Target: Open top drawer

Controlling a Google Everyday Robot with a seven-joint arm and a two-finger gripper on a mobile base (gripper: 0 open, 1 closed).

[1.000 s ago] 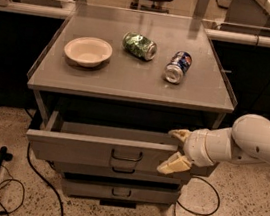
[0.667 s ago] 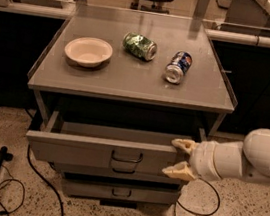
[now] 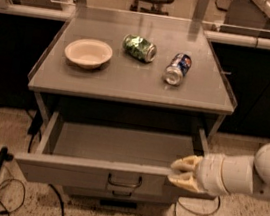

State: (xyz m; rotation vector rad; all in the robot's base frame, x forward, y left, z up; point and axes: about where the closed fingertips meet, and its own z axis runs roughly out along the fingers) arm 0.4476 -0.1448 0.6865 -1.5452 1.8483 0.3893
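Left to right: cream bowl, green can and blue can lying on the grey cabinet top, top drawer pulled well out beneath, dark loop handle at centre, gripper at its front's right end, fingers closed on the top edge.

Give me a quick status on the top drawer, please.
Pincer at the top drawer front's right end. Drawer pulled well out. Nothing in its way.
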